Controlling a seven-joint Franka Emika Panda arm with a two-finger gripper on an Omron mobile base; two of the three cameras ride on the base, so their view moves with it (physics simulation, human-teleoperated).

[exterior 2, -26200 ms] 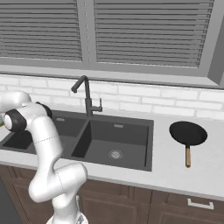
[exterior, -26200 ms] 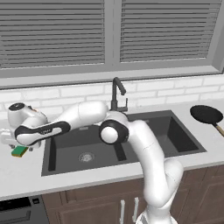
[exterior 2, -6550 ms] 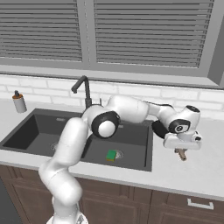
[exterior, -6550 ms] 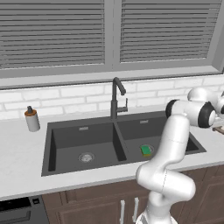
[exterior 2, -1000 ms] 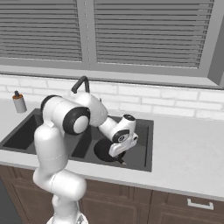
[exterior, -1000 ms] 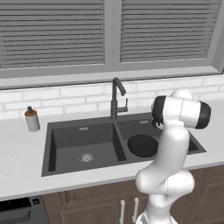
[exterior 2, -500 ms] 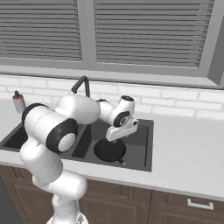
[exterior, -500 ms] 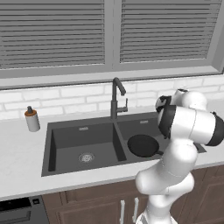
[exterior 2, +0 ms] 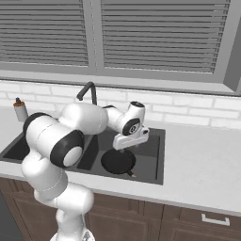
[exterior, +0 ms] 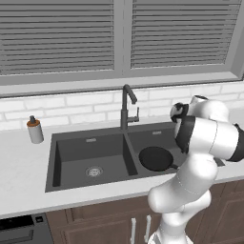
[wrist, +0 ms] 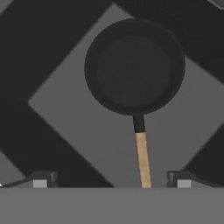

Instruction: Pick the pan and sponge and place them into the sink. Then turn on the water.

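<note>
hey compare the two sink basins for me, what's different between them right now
The right basin holds the black pan, which covers its drain; the left basin holds nothing, so its round metal drain shows. The open tool hangs over the right basin, not the left. Both are dark grey, rectangular and dry.

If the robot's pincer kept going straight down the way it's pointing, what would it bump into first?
Probably the pan: the open pincer looks straight down at it in the sink, with the handle running between its fingertips. How far off is unclear.
</note>
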